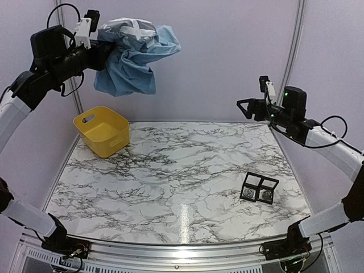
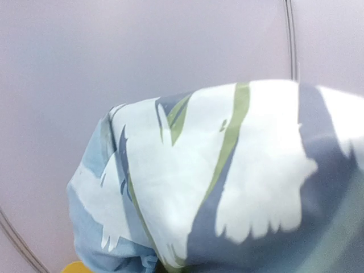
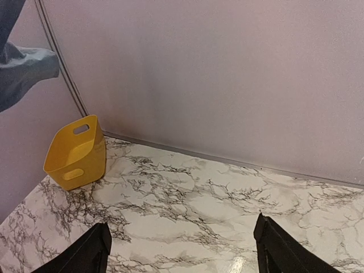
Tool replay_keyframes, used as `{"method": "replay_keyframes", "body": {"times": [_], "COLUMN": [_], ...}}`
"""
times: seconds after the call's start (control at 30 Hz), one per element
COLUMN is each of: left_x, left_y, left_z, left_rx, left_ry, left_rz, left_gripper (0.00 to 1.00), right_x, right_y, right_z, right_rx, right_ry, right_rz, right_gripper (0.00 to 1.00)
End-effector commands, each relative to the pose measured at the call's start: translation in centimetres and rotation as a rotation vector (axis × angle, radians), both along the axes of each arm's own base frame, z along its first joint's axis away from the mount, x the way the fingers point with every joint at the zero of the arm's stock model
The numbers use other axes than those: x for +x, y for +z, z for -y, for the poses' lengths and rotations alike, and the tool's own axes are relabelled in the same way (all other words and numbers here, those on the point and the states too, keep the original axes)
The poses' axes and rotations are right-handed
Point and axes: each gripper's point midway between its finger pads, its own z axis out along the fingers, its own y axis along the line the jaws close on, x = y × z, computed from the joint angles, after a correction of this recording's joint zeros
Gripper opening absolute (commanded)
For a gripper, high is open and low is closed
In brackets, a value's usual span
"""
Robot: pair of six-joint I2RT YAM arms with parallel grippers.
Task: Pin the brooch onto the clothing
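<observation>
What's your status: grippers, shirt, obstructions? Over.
Left gripper shut on bunched T-shirt, held clear of table. Right gripper open, empty, raised. Black case open on table near right; yellow bin far left. Nothing in the way.

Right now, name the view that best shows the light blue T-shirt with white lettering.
Top external: the whole light blue T-shirt shows, bunched up in the air. Left wrist sees only a close fold of its white and yellow-green print; right wrist catches just a blue edge at upper left.
</observation>
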Motion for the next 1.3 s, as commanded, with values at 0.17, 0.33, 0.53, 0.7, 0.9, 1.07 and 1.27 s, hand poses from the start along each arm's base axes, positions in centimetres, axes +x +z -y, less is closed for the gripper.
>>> {"method": "replay_keyframes", "body": {"times": [0.17,0.33,0.53,0.7,0.9,1.07,1.27], "left_x": [1.0,1.5,3.7,0.6,-3.7,-4.4,-3.9], "left_y": [-28.2,-41.9,-41.9,-38.5,-41.3,-41.7,-40.3], "left_z": [9.9,11.7,8.4,4.9,0.2,-2.4,-6.9], "left_rx": [0.154,0.319,0.326,0.226,0.15,0.08,-0.064], "left_ry": [-0.268,-0.289,-0.054,0.021,0.151,0.25,0.371], "left_rz": [-0.66,-0.895,-0.838,-0.795,-0.873,-0.865,-0.843], "left_gripper": [0.0,0.66,0.97,0.99,0.99,0.99,0.99], "right_x": [-0.8,0.1,-0.3,-4.7,-13.6,-20.4,-19.0], "right_y": [0.2,-4.5,-11.9,-17.0,-18.3,-22.0,-27.0], "right_z": [-1.4,-2.1,-5.6,-12.0,-24.0,-32.1,-36.4], "right_rx": [0.001,-0.089,-0.309,-0.451,-0.508,-0.605,-0.678], "right_ry": [0.06,0.017,-0.001,0.12,0.47,0.752,0.787], "right_rz": [-0.051,-0.165,-0.381,-0.448,-0.268,-0.088,-0.175], "right_gripper": [0.82,0.8,0.71,0.66,0.61,0.62,0.55]}}
